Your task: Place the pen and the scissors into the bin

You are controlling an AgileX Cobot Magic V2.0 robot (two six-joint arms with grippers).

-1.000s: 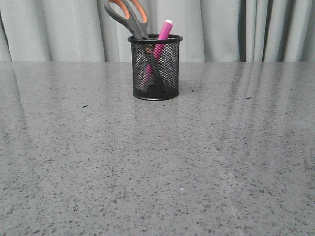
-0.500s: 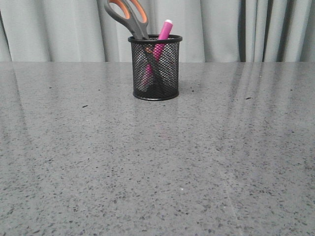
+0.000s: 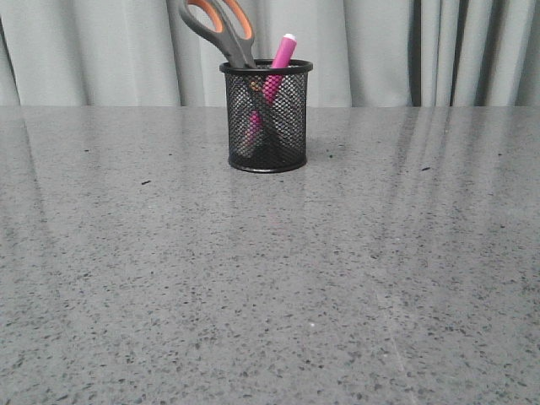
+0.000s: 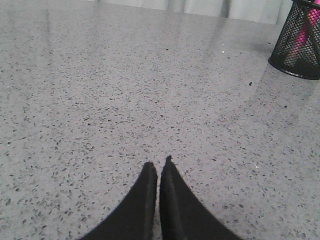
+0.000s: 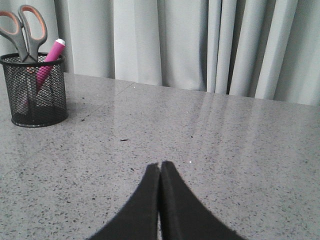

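The black wire-mesh bin (image 3: pixel 267 118) stands upright at the far middle of the grey table. The scissors (image 3: pixel 221 29) stand in it, blades down, with the grey and orange handles sticking out at the left. The magenta pen (image 3: pixel 281 56) leans in it, its whitish cap up at the right. The bin (image 5: pixel 34 90) with the scissors (image 5: pixel 26 31) and the pen (image 5: pixel 50 56) also shows in the right wrist view, and the bin (image 4: pixel 298 42) in the left wrist view. My left gripper (image 4: pixel 159 162) and right gripper (image 5: pixel 160 165) are shut and empty, over bare table, far from the bin. Neither shows in the front view.
The speckled grey table (image 3: pixel 270 278) runs wide around the bin. A grey curtain (image 3: pixel 405 51) hangs behind the table's far edge. A few small dark specks lie on the table near the bin.
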